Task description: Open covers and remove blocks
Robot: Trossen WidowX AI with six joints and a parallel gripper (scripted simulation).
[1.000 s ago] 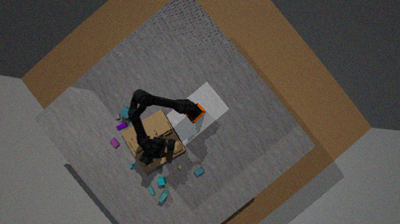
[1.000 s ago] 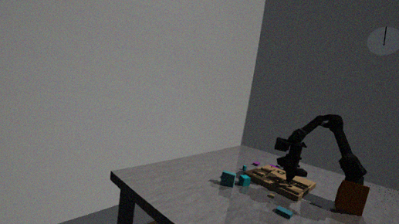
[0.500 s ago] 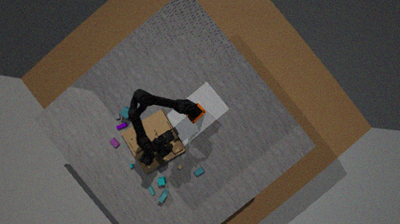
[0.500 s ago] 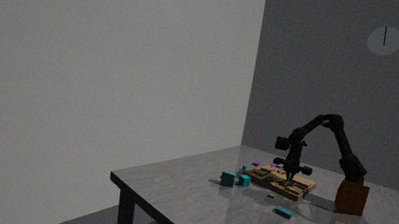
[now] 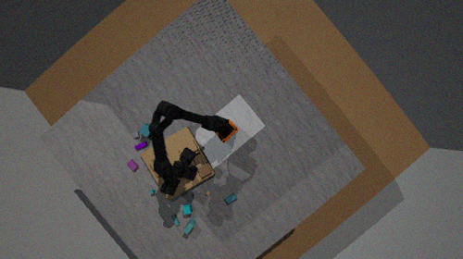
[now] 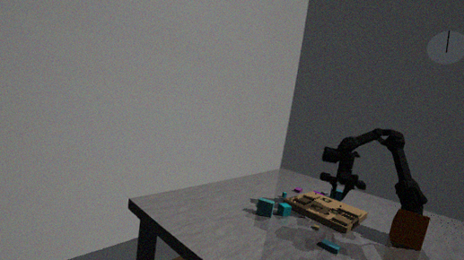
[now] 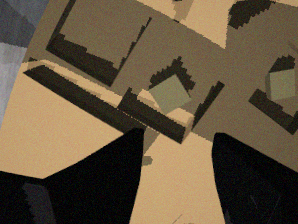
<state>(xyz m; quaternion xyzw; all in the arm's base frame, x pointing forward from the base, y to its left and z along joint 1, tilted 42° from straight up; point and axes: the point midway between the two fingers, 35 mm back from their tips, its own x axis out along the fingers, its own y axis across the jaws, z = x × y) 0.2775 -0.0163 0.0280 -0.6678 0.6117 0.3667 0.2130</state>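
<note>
Your gripper hovers over the puzzle board; its fingers stand apart. You have an olive block in a well.

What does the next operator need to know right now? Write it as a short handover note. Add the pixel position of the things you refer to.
Pincer [image 7: 178, 140] [image 6: 339, 197]: open part way, fingers pointing down over the puzzle board [image 5: 176, 141] [image 6: 348, 206], nothing between them.

Blocks: two small pale greenish blocks show in the wrist view, one [image 7: 170, 94] nearer the fingers, another [image 7: 282, 85] at the right; both appear to be still in wells.

Done: at least those two wells are uncovered.

Left: lift both blocks out, set them on the table beside the board, then withdraw the hand. Other covers and wells can't be judged under the arm; check them. Whether any loose pieces around the board came from it, I can't tell.
</note>
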